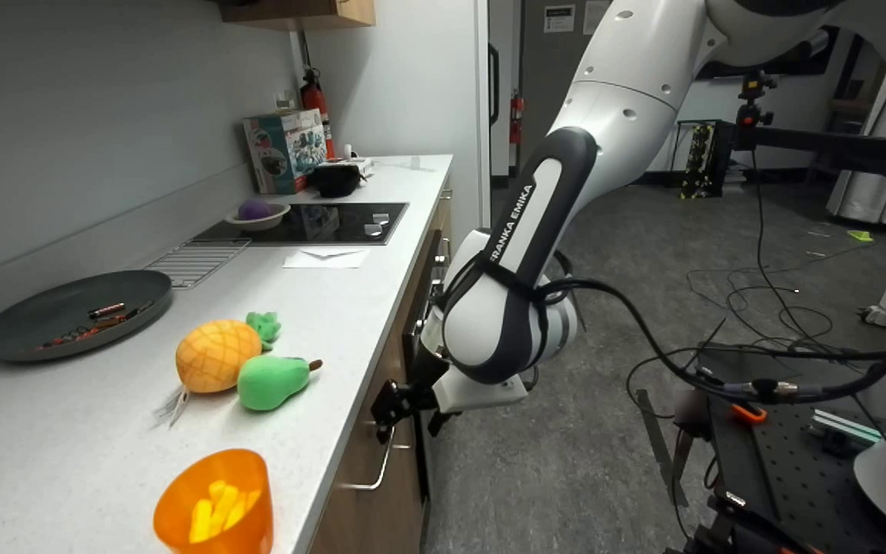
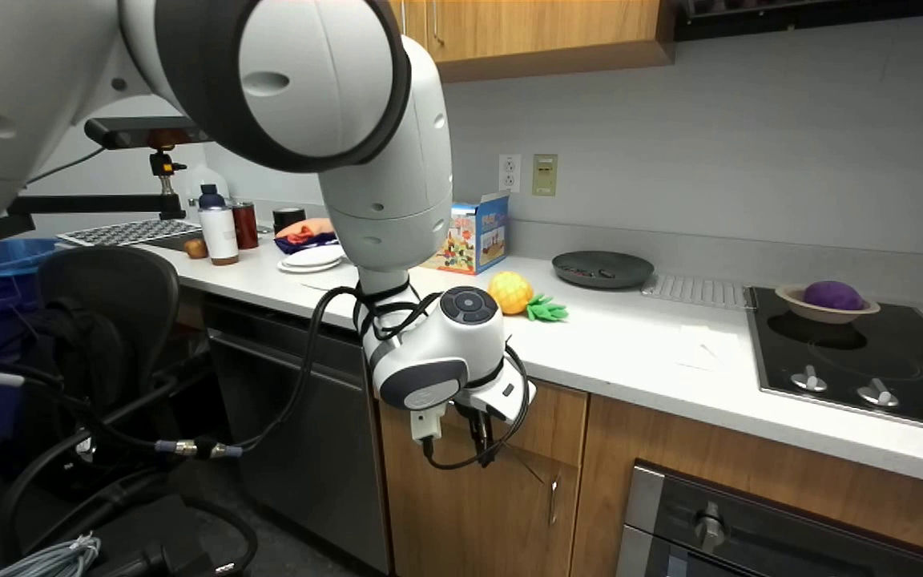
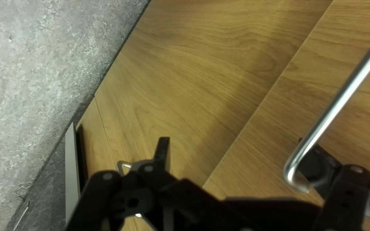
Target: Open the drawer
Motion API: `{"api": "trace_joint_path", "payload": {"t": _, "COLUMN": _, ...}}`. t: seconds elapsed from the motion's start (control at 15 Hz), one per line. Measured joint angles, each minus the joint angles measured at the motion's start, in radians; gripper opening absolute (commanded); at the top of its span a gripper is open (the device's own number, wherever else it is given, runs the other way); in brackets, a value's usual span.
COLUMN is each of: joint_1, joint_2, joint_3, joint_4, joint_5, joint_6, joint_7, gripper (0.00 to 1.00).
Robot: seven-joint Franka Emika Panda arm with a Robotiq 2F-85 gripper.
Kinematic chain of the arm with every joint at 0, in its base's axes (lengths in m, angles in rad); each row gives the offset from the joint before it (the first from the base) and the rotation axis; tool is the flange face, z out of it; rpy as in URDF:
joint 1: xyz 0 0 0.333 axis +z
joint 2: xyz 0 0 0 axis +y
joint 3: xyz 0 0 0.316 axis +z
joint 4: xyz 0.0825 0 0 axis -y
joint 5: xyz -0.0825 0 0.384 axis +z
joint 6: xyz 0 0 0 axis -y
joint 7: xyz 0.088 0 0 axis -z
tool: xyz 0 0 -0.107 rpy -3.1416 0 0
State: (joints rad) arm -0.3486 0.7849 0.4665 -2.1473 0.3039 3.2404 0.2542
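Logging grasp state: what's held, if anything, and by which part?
Nothing is gripped: the tool is open. In the wrist view, one finger passes behind an end of the drawer handle; whether it touches can't be told.

The pan [image 2: 603, 271] lies on the counter [image 2: 614, 344], with the rack [image 2: 698, 292] just to its right. Well right of the pan is the hob [image 2: 862, 353], bearing a bowl [image 2: 828, 313] that holds a purple ball [image 2: 833, 295]. The pineapple [image 2: 511, 292] lies near the pan, in front and to its left; the box [image 2: 477, 235] stands farther left. Below the pan is the drawer [image 2: 555, 418] (it looks closed, though the arm [image 2: 393, 208] hides much of its front). The gripper [image 2: 484, 455], partly hidden, hangs below and left of the pan.
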Motion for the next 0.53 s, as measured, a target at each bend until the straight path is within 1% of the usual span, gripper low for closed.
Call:
{"api": "trace_joint_path", "payload": {"t": 0.13, "joint_1": -0.006, "joint_2": 0.000, "joint_3": 0.011, "joint_4": -0.017, "joint_5": 0.001, "joint_6": 0.031, "joint_7": 0.003, "gripper": 1.00}}
{"api": "trace_joint_path", "payload": {"t": 0.27, "joint_1": -0.015, "joint_2": -0.001, "joint_3": 0.025, "joint_4": -0.051, "joint_5": 0.001, "joint_6": 0.085, "joint_7": 0.008, "gripper": 1.00}}
{"api": "trace_joint_path", "payload": {"t": 0.53, "joint_1": -0.044, "joint_2": -0.003, "joint_3": 0.067, "joint_4": -0.164, "joint_5": -0.008, "joint_6": 0.219, "joint_7": 0.071, "gripper": 1.00}}
